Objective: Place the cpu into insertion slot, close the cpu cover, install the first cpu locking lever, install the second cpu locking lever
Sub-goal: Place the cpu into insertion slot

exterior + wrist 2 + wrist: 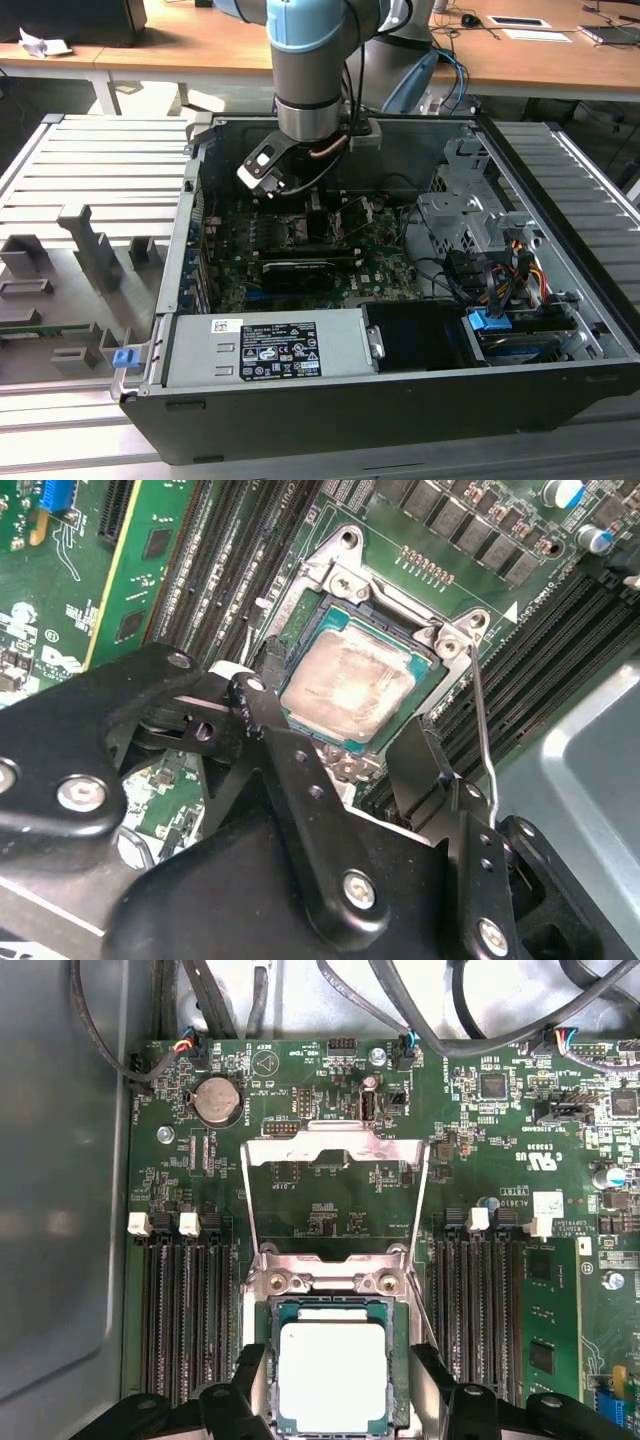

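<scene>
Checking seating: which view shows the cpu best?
The second wrist view: the cpu is closest, its grey top lying in the socket. The first wrist view shows it from above; the exterior view's arm blocks it.

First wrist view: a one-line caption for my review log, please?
Open gripper straddles the chip in its socket; the hinged metal cover stands open.
</scene>
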